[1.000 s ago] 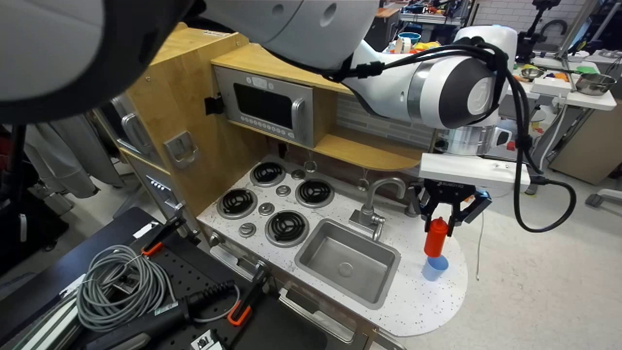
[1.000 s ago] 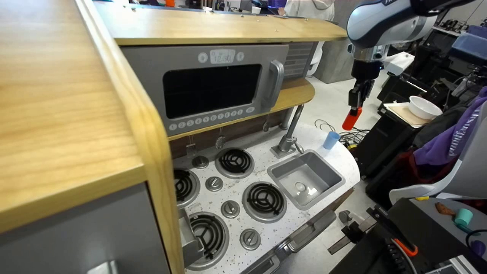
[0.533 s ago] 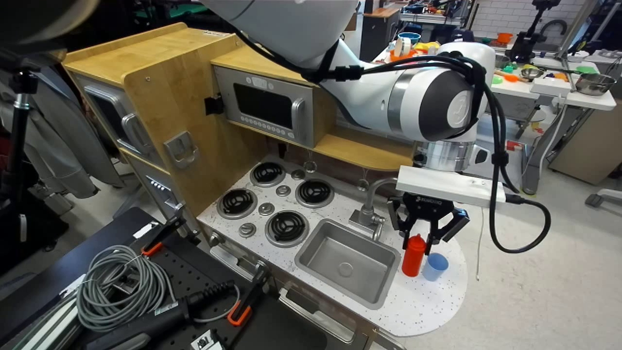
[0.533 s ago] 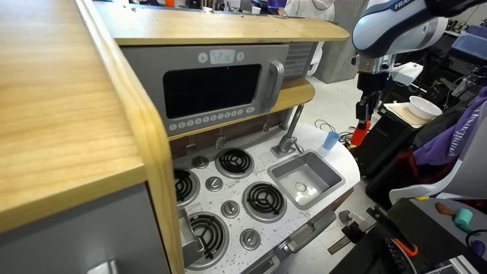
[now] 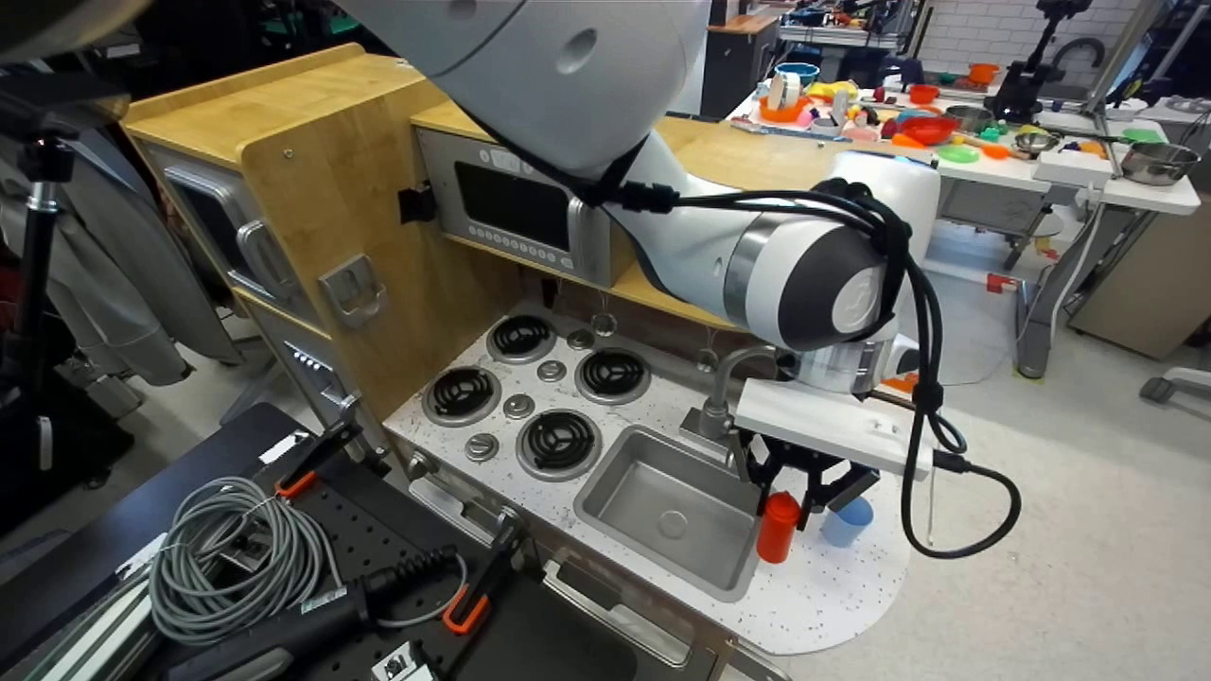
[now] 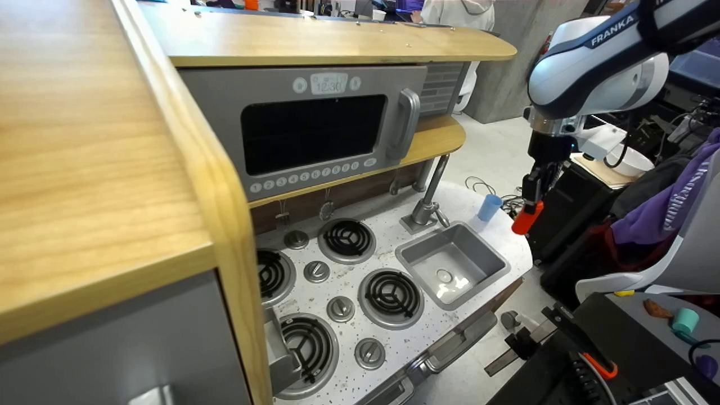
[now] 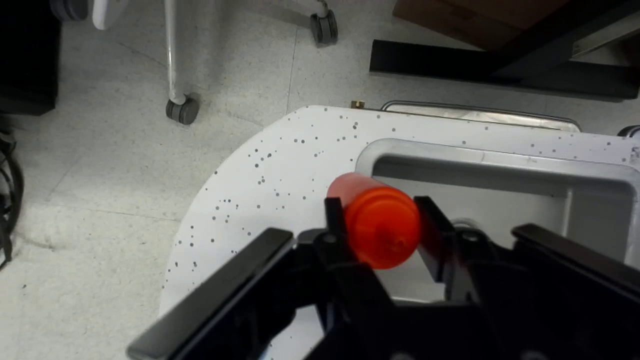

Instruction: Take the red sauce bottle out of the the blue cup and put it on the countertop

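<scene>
The red sauce bottle (image 5: 778, 530) is held between the fingers of my gripper (image 5: 783, 505), slightly tilted, in the air. It also shows in an exterior view (image 6: 527, 219), where the gripper (image 6: 532, 201) is above it. In the wrist view the bottle (image 7: 383, 227) sits between the fingertips (image 7: 381, 212), seen from its cap end, over the sink's corner and the counter beside it. The blue cup (image 5: 847, 522) stands upright on the countertop (image 5: 821, 601), apart from the bottle; it also shows in an exterior view (image 6: 490, 207). The speckled countertop also shows in the wrist view (image 7: 287, 165).
The steel sink (image 5: 605, 506) lies beside the bottle, with the faucet (image 5: 721, 388) behind it. The counter's rounded end drops to the floor. Black burners (image 5: 558, 445) lie beyond the sink. The wooden shelf (image 6: 436, 140) overhangs the back.
My gripper has carried the bottle from above the blue cup sideways toward the sink and the counter's front, and lower. The cup stays in place. The grip on the bottle is unchanged.
</scene>
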`<control>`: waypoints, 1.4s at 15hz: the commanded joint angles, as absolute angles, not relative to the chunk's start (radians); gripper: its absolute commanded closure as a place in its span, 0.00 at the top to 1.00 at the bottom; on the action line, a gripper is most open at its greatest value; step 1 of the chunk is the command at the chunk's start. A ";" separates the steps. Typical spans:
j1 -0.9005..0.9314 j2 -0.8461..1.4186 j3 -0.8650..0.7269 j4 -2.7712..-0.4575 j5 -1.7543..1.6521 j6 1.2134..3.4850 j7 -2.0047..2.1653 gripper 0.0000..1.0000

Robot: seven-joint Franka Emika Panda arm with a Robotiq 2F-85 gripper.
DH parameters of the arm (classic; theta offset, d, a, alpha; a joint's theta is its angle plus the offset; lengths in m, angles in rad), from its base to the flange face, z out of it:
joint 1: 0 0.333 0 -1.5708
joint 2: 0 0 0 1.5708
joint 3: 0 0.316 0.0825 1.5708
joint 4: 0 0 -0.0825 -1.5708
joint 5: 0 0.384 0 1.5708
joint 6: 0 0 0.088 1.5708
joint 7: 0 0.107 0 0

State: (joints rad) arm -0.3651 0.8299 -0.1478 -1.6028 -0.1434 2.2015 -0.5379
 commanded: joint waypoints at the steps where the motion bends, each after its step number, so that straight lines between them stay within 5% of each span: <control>1: -0.398 0.860 -0.155 -1.600 -0.140 2.265 -0.479 0.13; 16: -0.416 0.996 -0.164 -1.553 -0.132 2.349 -0.349 0.13; 17: -0.411 0.993 -0.168 -1.552 -0.133 2.338 -0.336 0.20; 18: -0.412 0.990 -0.167 -1.551 -0.133 2.331 -0.334 0.63; 21: -0.422 0.969 -0.156 -1.551 -0.123 2.345 -0.338 0.79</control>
